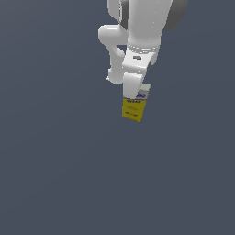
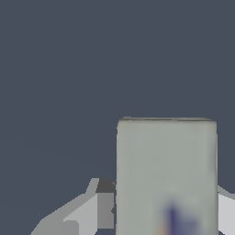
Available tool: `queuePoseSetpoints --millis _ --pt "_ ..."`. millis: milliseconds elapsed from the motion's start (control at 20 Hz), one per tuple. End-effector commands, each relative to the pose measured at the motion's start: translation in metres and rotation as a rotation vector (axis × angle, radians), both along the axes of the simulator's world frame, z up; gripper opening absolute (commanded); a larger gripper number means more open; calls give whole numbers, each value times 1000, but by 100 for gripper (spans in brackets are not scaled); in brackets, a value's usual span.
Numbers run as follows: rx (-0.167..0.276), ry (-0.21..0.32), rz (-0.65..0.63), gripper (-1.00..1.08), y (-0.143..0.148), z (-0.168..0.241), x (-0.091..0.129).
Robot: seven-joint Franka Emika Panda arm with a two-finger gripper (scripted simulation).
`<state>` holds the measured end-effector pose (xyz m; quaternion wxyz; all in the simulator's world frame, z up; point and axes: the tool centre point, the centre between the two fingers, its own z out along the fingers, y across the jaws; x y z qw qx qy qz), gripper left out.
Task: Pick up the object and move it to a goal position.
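While the wrist view fills much of its frame with the pale grey-white end face of the small rectangular box (image 2: 166, 174), a smear of blue lettering low on it, pale finger (image 2: 94, 213) shapes flank the box on either side and lie against its edges, so I judge the white two-fingered gripper (image 2: 163, 215) to be pinching the box rather than standing spread around it. In the exterior view the same box (image 1: 134, 108) hangs from the gripper (image 1: 133, 89), its white, blue-lettered top tucked under the fingers and its yellow lower half showing below, slightly tilted. Beyond it lies only the flat, dark blue-grey floor (image 1: 55, 174); whether the box is clear of that floor or just resting on it cannot be told, since no shadow or contact line shows. Farther back, the white jointed Panda arm (image 1: 137, 27) rises out of the frame.

As for progress, the grasp looks done. What is left is the carry to the goal position, and no goal marker appears in either view, so how near that end is I cannot say.
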<state>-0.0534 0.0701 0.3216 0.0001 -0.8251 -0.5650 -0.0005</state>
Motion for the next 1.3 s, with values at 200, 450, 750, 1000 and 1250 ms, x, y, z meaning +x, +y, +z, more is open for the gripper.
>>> queuePoseSetpoints --millis 200,450,750,1000,1250 --pt "0 1 0 -100 0 70 -5" --pt "0 1 0 -100 1 114 -7" --pt "0 1 0 -100 1 148 -7" --pt "-1 1 -1 -100 1 162 -6" --pt "-1 1 -1 -100 1 165 -6"
